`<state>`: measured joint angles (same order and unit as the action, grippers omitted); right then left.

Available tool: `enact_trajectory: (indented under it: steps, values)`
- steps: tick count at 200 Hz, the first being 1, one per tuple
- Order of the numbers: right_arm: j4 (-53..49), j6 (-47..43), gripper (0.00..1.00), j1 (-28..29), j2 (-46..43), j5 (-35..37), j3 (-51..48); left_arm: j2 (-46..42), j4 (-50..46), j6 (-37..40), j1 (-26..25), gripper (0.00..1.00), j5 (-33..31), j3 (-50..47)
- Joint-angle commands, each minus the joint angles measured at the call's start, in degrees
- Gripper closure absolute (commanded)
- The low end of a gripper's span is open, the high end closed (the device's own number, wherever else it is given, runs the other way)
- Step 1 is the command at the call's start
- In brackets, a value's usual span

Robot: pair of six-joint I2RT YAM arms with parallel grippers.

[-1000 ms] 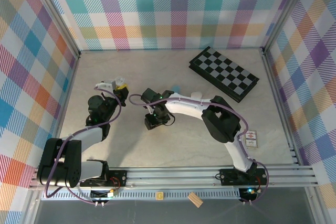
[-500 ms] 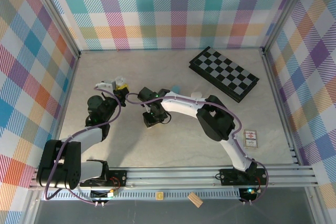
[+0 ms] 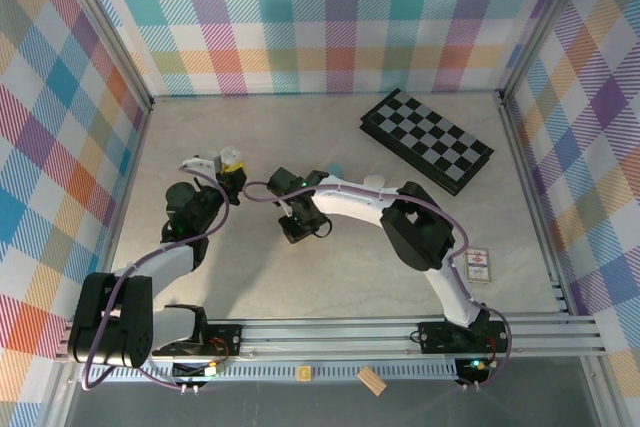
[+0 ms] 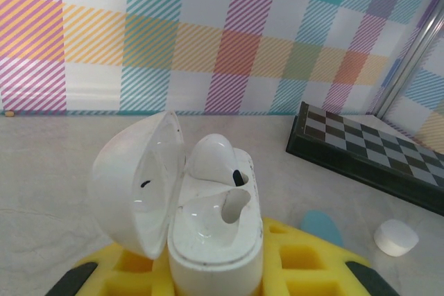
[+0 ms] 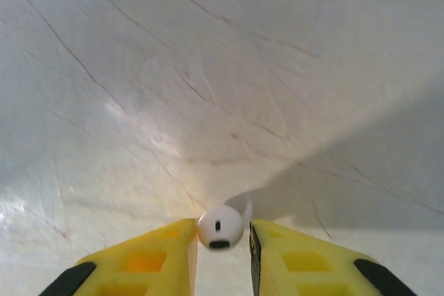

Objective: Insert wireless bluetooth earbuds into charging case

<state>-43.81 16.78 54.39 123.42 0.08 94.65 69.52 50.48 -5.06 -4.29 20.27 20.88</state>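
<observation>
- Left end effector (image 4: 215, 272): clamped on the charging case (image 4: 211, 237), which is held upright above the table (image 3: 250, 277) with its lid (image 4: 139, 178) swung open. No change over the last second.
- Inside the charging case: one seated earbud (image 4: 211, 157); the socket beside it is empty.
- Right end effector (image 5: 220, 237): lowered to the table, to the right of the charging case and nearer the arm bases. Its jaws have been drawn in from a wider gap and now stand narrow around a loose white earbud (image 5: 220, 227). The loose white earbud is still resting on the table. One pad appears to touch; firm contact on both cannot be told.
- Judgement: pickup almost secured; lift and carry over to the empty socket remain.
</observation>
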Motion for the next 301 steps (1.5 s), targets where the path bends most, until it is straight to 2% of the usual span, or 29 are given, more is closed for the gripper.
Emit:
enact_trajectory:
  steps: [1,53,88,107,129,148,163,189,226,301]
  values:
    - [-0.66,-2.68,0.73,-2.14,-4.50,1.53,-3.15,-1.93,-1.43,1.27,0.76,0.85,2.52,1.82]
    - [0.48,-4.82,0.72,-7.34,-10.33,2.29,-11.38,-2.23,-2.05,1.37,0.69,0.85,3.98,1.70]
    - [3.19,0.27,0.60,-7.60,-12.63,-3.09,-11.92,-1.77,-1.44,1.28,0.71,0.85,3.35,1.64]
    - [1.12,5.77,0.57,-6.77,-10.81,-2.45,-8.78,-1.61,-1.26,1.39,0.66,0.85,0.82,1.53]
    - [-6.34,12.19,0.56,-5.17,-6.25,0.70,-1.03,-1.28,-0.64,1.86,0.69,0.85,-2.68,1.13]
    - [-13.58,16.41,0.55,-4.60,-0.87,-0.96,6.77,-0.18,0.01,2.31,0.71,0.85,-3.25,1.39]
    - [-14.49,17.28,0.54,-3.75,1.34,-2.58,8.89,1.12,0.64,2.50,0.73,0.85,-2.48,1.88]
    - [-13.66,19.60,0.55,-3.33,2.95,-5.90,9.46,2.57,2.07,2.10,0.76,0.85,-1.73,2.23]
    - [-13.69,20.29,0.63,-3.33,5.97,-8.46,10.54,2.35,2.17,2.19,0.77,0.85,-1.29,2.23]
    - [-13.75,19.69,0.70,-3.28,8.71,-6.95,11.75,1.52,1.81,1.99,0.71,0.85,-0.15,1.65]
